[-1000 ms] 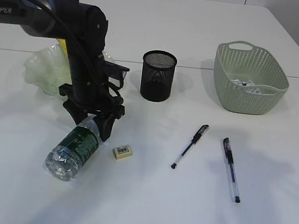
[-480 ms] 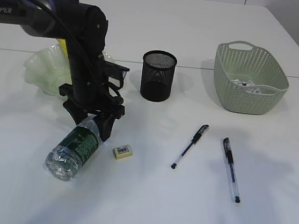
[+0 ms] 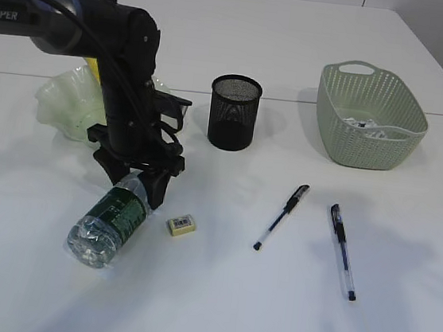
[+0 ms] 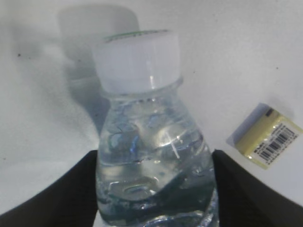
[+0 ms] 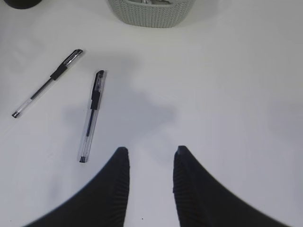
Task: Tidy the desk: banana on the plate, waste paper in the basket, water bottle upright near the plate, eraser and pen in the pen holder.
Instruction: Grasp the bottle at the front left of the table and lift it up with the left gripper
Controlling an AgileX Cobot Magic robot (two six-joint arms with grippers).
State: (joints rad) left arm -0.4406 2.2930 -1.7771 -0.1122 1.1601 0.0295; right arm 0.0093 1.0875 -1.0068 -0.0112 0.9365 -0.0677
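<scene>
On the left half of the white worktop (image 3: 213, 309), the water bottle (image 3: 109, 222) lies on its side, its white cap (image 4: 137, 59) pointing toward the pen holder, and the left gripper (image 3: 134, 182) is lowered over its neck with a dark finger on either side, though whether the fingers (image 4: 61, 191) press the plastic cannot be told. The eraser (image 3: 181, 225) lies just beside the bottle. Two pens (image 3: 281, 217) (image 3: 342, 250) lie near the middle, apart from the black mesh pen holder (image 3: 234, 112). The basket (image 3: 370, 116) holds crumpled paper. The right gripper (image 5: 148, 163) hangs above bare worktop, fingers partly apart, empty.
</scene>
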